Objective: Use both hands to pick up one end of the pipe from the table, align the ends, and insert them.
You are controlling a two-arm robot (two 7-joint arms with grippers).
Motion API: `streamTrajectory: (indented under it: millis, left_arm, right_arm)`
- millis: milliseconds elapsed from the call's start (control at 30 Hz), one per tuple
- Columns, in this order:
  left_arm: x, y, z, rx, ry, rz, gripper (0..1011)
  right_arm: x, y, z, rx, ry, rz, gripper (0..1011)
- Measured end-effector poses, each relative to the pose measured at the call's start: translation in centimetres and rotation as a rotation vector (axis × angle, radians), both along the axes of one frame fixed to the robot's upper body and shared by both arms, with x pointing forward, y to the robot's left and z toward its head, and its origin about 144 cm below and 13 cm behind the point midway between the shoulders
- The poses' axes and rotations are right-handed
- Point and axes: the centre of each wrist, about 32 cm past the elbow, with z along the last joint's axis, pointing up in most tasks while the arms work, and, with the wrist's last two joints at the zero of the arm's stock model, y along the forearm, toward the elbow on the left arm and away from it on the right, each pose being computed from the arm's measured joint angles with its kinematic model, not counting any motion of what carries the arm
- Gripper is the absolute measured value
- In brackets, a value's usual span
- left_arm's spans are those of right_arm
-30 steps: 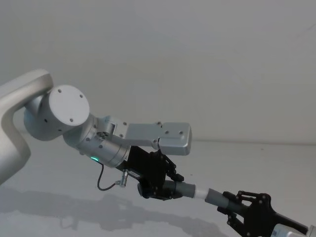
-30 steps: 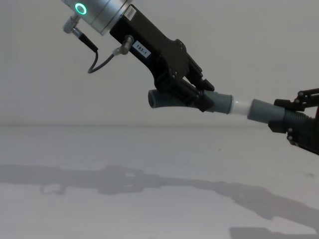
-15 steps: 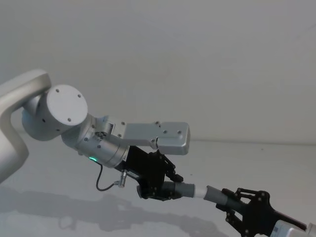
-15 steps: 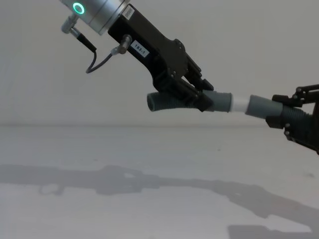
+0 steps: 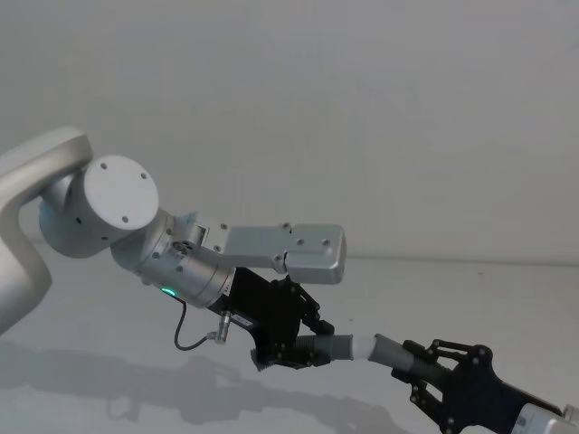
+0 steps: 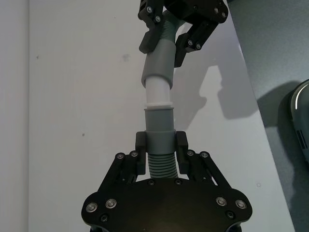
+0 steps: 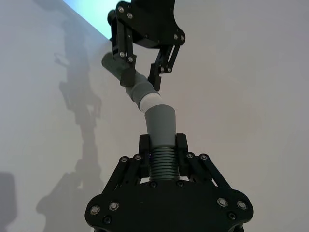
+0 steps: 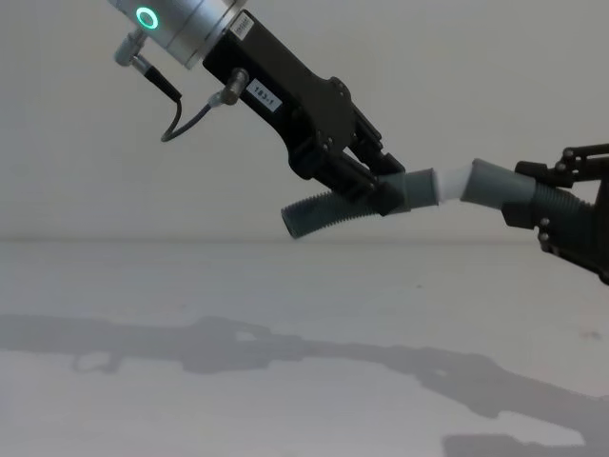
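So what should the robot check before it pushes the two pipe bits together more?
1. Left tool grips its pipe piece: ok.
2. Right tool grips the other piece: ok.
3. White stub is at the open mouth: ok, part of the stub is still bare.
4. Both pieces in one straight line: not ok, chest view shows a kink at the joint.
5. Pieces held above the table: ok.
6. How deep the stub sits: cannot tell.

wall point(image 8: 314, 114): plain pale grey, standing behind my workspace | shadow point(image 8: 285, 347): dark, long, lying across the surface below me
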Motion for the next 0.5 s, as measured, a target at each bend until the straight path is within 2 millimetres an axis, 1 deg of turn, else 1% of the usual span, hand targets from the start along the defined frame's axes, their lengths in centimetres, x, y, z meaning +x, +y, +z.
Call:
streamTrajectory:
  millis: [500]
  left_arm:
    - [-0.03, 0.0, 0.05, 0.004, 0.004, 0.002, 327]
  right_arm:
    - [0.52, -0.72, -0.5, -0.009, -0.04, 0.07, 291]
